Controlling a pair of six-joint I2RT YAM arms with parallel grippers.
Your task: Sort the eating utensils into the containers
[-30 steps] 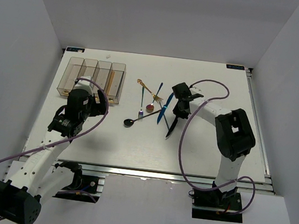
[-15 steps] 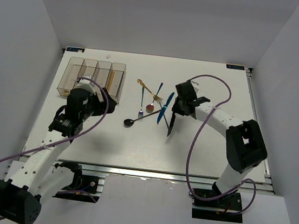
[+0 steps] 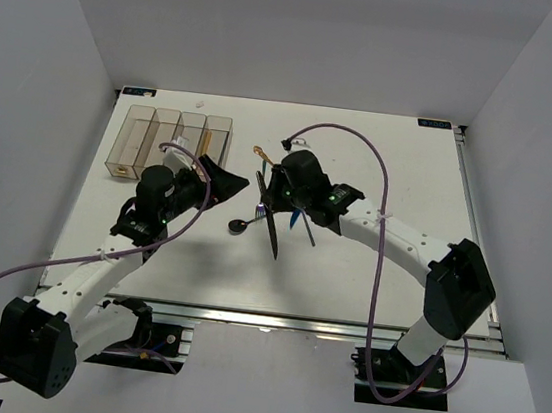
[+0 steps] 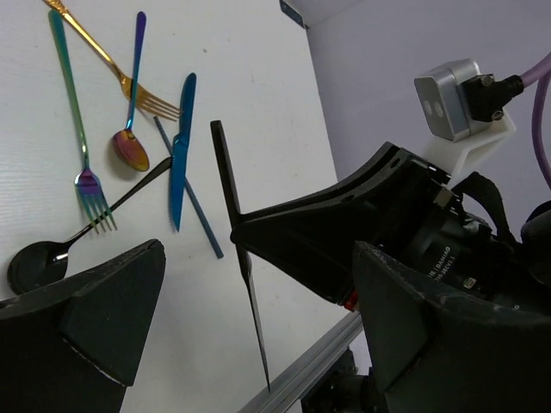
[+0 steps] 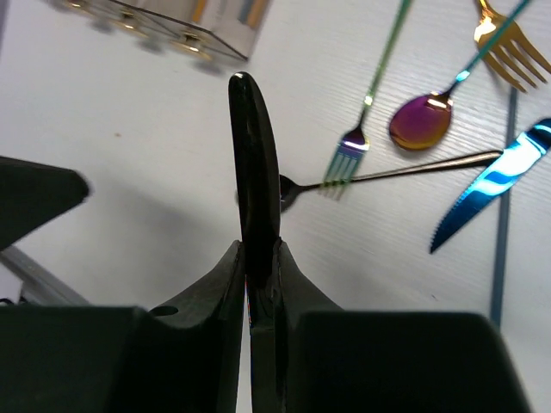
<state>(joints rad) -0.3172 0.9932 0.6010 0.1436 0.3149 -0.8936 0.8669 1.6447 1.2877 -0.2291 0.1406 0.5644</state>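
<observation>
Your right gripper has swung left, clamped on the black knife, which hangs above the table before your wide-open left gripper, so this looks like a handover: close left on it, then head for the bins.

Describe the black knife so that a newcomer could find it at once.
Start at the middle of the white table, where the right gripper hangs. The black knife is pinched edgewise between its fingers. Unlike the black spoon and the blue knife lying flat nearby, it is held off the table.
</observation>
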